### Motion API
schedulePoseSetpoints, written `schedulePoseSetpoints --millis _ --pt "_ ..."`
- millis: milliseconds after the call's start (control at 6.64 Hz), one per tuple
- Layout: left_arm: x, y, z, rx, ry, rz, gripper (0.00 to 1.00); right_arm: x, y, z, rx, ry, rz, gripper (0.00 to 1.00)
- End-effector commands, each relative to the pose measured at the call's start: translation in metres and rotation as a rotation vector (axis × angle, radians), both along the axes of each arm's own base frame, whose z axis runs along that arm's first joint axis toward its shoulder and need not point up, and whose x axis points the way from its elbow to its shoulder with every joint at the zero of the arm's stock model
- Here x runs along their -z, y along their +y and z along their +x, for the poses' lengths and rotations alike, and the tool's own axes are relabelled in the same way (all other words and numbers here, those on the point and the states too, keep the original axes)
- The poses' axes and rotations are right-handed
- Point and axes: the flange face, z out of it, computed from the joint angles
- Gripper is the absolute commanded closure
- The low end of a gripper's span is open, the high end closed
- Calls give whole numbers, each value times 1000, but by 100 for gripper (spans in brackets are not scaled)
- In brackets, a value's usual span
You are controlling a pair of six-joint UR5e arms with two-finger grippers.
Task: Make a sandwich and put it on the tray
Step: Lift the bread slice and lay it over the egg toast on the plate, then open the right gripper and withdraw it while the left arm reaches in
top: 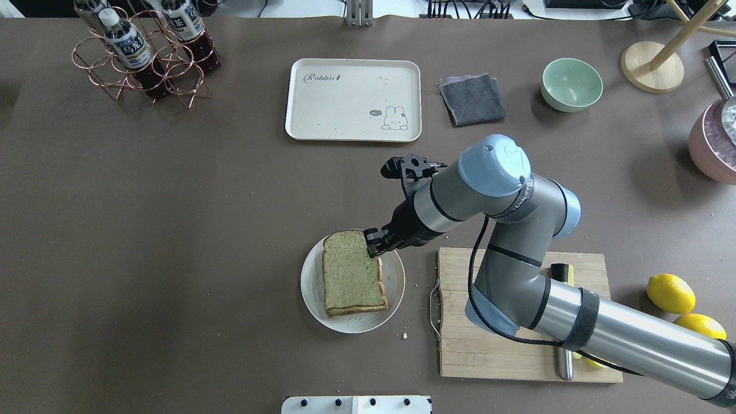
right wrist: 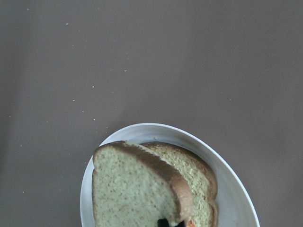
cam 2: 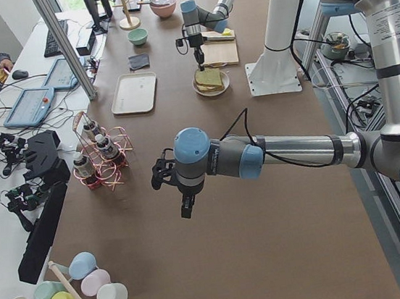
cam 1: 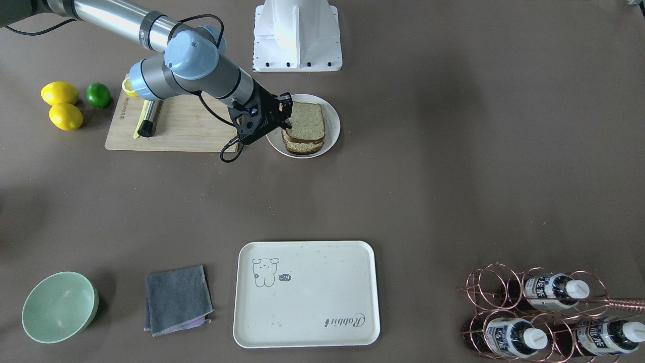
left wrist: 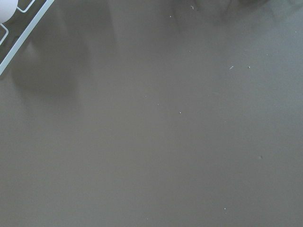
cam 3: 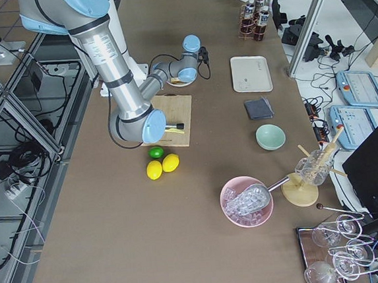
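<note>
The sandwich sits on the round white plate, well apart from the tray across the table; the right tool is pinched on one corner, I'd say to set the top slice down. The top slice tips up there. The left tool hangs over bare table; whether it is open or closed, I cannot tell.

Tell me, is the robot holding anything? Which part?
The right gripper seems to pinch the sandwich by a corner of its top slice, on the white plate.
</note>
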Motion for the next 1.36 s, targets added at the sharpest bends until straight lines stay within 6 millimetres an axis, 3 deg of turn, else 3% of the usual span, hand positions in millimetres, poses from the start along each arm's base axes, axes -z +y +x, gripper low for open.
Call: schedulePoseSetpoints --millis 0,151,301,452,603,753,904,1055,1205 --pt "0 0 0 0 0 1 2 -10 15 -23 -23 28 4 37" --pt "1 0 0 1 2 0 2 -12 19 -30 -69 38 26 8" --pt "4 -1 2 -3 25 -2 2 -6 17 -22 -90 27 13 1" --pt "15 -12 4 56 43 -46 2 4 0 -2 -121 8 15 1" --pt "41 -34 35 92 68 -109 2 4 -18 17 -152 5 13 1" --pt "66 -47 87 106 110 -140 2 4 -33 35 -162 4 2 1" --pt "87 -44 129 180 186 -193 2 -15 -50 68 -163 19 -39 1" --pt "111 -41 171 188 228 -248 2 -24 -75 117 -154 47 -112 1" --pt "141 -26 212 203 220 -255 2 -31 -92 152 -181 82 -161 1"
